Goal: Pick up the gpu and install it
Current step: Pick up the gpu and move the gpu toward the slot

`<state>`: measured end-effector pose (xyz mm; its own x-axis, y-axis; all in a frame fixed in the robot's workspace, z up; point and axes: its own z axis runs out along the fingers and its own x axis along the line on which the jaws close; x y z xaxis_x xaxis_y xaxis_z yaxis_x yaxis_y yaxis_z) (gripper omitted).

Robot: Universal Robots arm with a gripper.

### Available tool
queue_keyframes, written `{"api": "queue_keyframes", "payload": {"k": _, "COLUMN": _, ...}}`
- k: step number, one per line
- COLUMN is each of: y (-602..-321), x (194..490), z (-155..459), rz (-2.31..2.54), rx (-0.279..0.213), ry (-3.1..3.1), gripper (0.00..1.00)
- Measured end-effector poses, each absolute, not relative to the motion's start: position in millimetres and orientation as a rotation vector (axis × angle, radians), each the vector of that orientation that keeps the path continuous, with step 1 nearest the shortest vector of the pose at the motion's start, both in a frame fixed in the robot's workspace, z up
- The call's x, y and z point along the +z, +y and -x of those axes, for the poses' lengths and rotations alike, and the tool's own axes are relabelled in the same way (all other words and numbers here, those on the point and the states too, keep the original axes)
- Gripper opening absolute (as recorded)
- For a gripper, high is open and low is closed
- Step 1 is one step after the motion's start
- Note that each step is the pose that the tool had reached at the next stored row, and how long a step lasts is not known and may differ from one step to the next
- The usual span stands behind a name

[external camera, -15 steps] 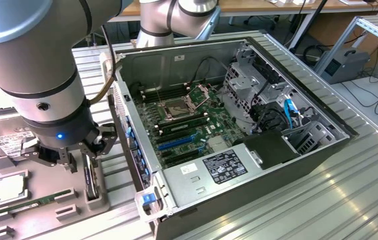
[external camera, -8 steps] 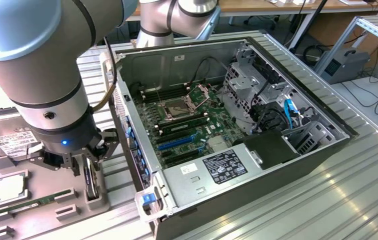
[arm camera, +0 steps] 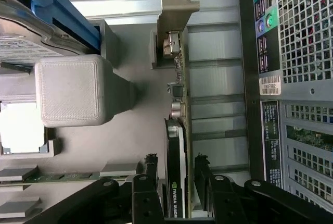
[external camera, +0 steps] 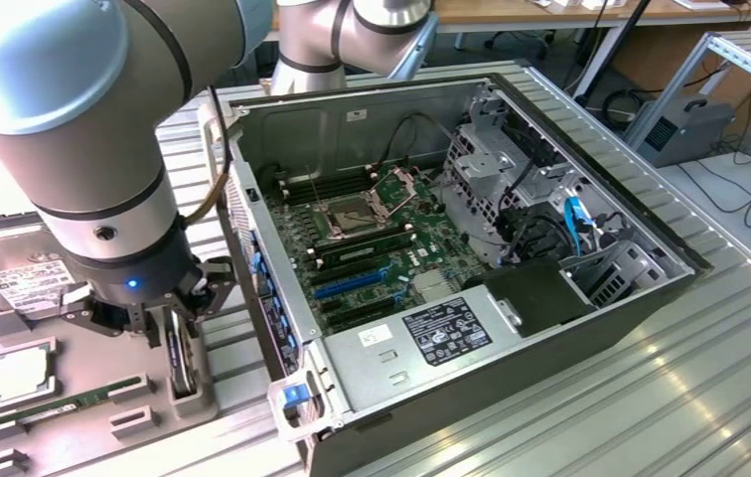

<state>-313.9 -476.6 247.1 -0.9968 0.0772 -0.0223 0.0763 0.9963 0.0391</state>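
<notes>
The gpu (external camera: 185,370) stands on its thin edge in a slot of the grey tray (external camera: 84,363), at about 8 o'clock from the open computer case (external camera: 574,318). The arm points straight down over it. The gripper (external camera: 174,343) is partly open, one finger (arm camera: 151,164) on each side of the card with a small gap. The card's metal end (arm camera: 174,15) sticks out past the fingers.

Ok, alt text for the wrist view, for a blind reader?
The open gripper straddles the gpu, which stands on edge in a grey tray. Its metal bracket is at the far end; a computer case with a perforated panel runs alongside.
</notes>
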Motion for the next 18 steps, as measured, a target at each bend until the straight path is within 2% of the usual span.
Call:
{"api": "queue_keyframes", "payload": {"k": 15, "y": -470.6, "x": 241.2, "z": 314.0, "rz": -0.12, "rx": 0.06, "ry": 3.115, "gripper": 0.42}}
{"api": "queue_keyframes", "payload": {"k": 16, "y": -470.6, "x": 241.2, "z": 314.0, "rz": -0.12, "rx": 0.059, "ry": 3.115, "gripper": 0.41}}
{"api": "queue_keyframes", "payload": {"k": 17, "y": -470.6, "x": 241.2, "z": 314.0, "rz": -0.12, "rx": 0.06, "ry": 3.115, "gripper": 0.33}}
{"api": "queue_keyframes", "payload": {"k": 18, "y": -470.6, "x": 241.2, "z": 314.0, "rz": -0.12, "rx": 0.06, "ry": 3.115, "gripper": 0.33}}
